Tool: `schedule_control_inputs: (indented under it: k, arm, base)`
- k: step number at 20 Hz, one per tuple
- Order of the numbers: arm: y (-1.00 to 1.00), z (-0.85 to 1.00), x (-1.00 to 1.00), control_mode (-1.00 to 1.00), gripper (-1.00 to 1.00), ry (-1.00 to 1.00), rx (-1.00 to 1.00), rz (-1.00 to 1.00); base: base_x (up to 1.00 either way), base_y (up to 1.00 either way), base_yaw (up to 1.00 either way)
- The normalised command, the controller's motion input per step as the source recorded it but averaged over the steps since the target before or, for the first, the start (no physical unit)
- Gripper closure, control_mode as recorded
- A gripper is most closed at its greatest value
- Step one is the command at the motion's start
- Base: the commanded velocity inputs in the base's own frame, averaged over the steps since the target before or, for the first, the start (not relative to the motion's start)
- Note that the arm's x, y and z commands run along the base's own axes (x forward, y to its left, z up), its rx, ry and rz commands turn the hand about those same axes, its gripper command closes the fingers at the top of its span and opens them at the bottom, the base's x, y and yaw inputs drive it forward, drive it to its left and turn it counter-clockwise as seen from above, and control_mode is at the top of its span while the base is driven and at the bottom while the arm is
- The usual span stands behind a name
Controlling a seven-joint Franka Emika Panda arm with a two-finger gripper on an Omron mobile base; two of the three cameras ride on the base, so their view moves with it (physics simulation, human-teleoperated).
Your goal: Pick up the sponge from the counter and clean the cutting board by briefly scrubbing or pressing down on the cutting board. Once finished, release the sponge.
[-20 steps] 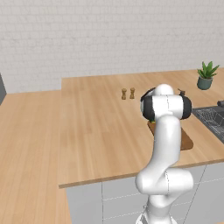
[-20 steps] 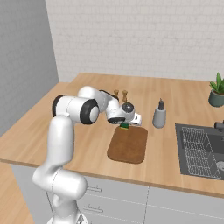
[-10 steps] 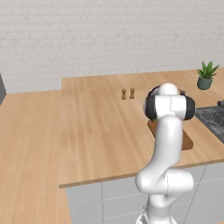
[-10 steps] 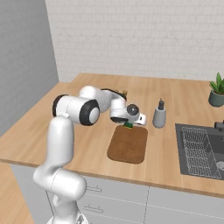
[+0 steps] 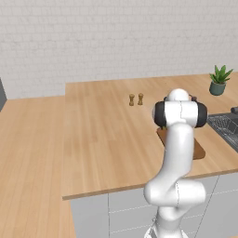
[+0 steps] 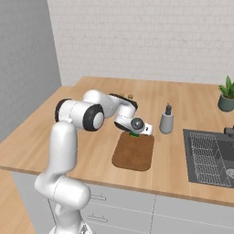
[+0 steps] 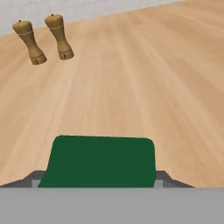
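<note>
The sponge (image 6: 134, 134), dark green on top, sits between the fingers of my gripper (image 6: 135, 133) at the far end of the reddish-brown cutting board (image 6: 135, 154). In the hand view the sponge (image 7: 101, 162) spans the gap between the two fingertips, and the gripper (image 7: 100, 179) is shut on it. The light wooden counter (image 7: 131, 65) stretches out beyond the sponge. From the left base view my own arm hides the hand, and only parts of the cutting board (image 5: 199, 151) show beside it.
Two small wooden shakers (image 7: 43, 39) stand on the counter ahead of the hand, also seen as shakers (image 5: 135, 99). A grey soap dispenser (image 6: 166, 122) stands just right of the board. A dark sink (image 6: 210, 157) and a potted plant (image 6: 227, 95) lie further right.
The hand has shifted slightly to the right along the board's far end, with the sponge still between its fingers. The base has not moved.
</note>
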Motion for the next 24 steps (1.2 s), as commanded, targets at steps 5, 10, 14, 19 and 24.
schedule_control_inputs:
  k: [5, 10, 14, 19, 24]
  arm:
    - [-0.05, -0.16, -0.28, -1.0, 1.0, 0.1, 0.0, 0.0]
    - [0.0, -0.03, -0.69, -1.0, 1.0, 0.01, 0.0, 0.0]
    - [0.0, -0.2, -0.62, -1.0, 1.0, 0.0, 0.0, 0.0]
    - [0.0, -0.39, -0.7, -1.0, 1.0, 0.0, 0.0, 0.0]
    - [0.0, -0.53, -0.84, -1.0, 1.0, 0.0, 0.0, 0.0]
  base:
    - [0.0, 0.0, 0.0]
    - [0.0, 0.0, 0.0]
    - [0.0, 0.0, 0.0]
    - [0.0, 0.0, 0.0]
    - [0.0, 0.0, 0.0]
